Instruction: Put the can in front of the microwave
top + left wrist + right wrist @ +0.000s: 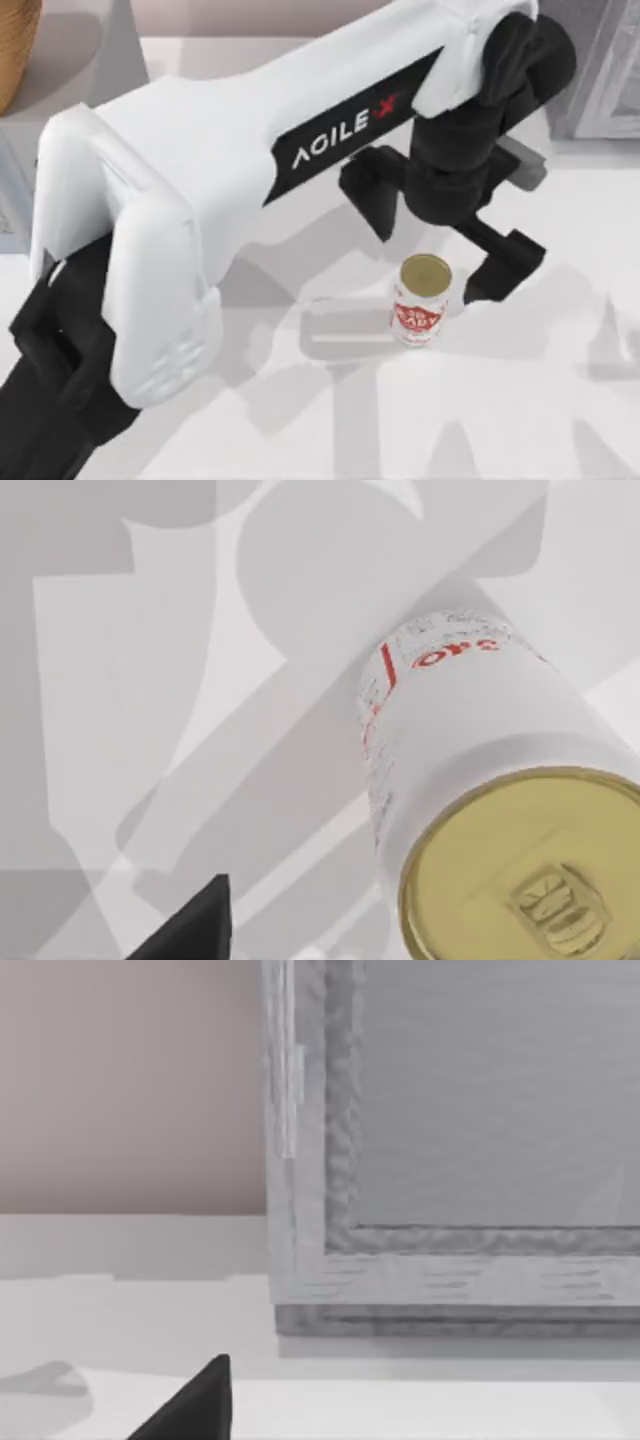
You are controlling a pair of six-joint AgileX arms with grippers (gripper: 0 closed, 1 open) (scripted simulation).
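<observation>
One can, upright on the table under the left gripper, whose released jaws straddle it untouching: likely light, rigid, smooth-sided; grip mid-wall.

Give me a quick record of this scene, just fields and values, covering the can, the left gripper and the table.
can: the can stands upright on the table, gold top up, red label showing
left gripper: the left gripper hovers just behind and above the can, fingers open, not touching it
table: the table is white, crossed by grey shadows
grey framed panel: at the top view's upper right corner
</observation>
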